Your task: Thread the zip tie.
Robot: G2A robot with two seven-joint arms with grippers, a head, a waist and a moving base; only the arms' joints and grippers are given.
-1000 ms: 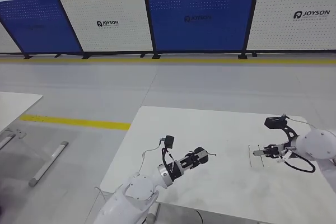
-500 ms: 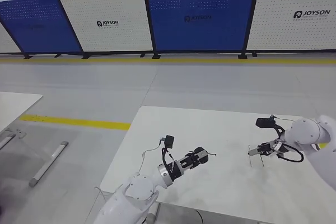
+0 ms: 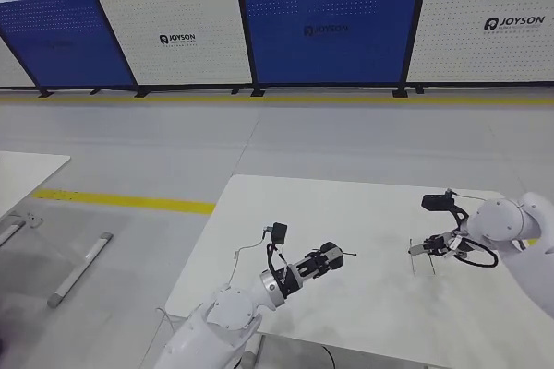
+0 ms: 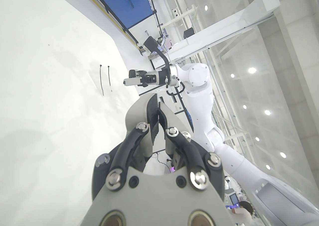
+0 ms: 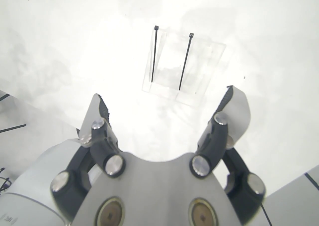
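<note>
White table [image 3: 369, 314] first. Over it hangs the right gripper [image 5: 164, 95], spread wide and empty, while the left gripper [image 4: 158, 104] sits well apart, pinched closed. Just ahead of the right one lies a clear sheet [image 5: 211, 62] carrying two zip ties [image 5: 185, 61], straight and side by side. Nothing grasped, nothing threaded, so the whole job remains.

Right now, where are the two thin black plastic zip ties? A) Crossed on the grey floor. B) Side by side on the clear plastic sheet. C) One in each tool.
B: the two thin black plastic zip ties lie parallel and apart on the clear plastic sheet, ahead of the open right tool.
</note>
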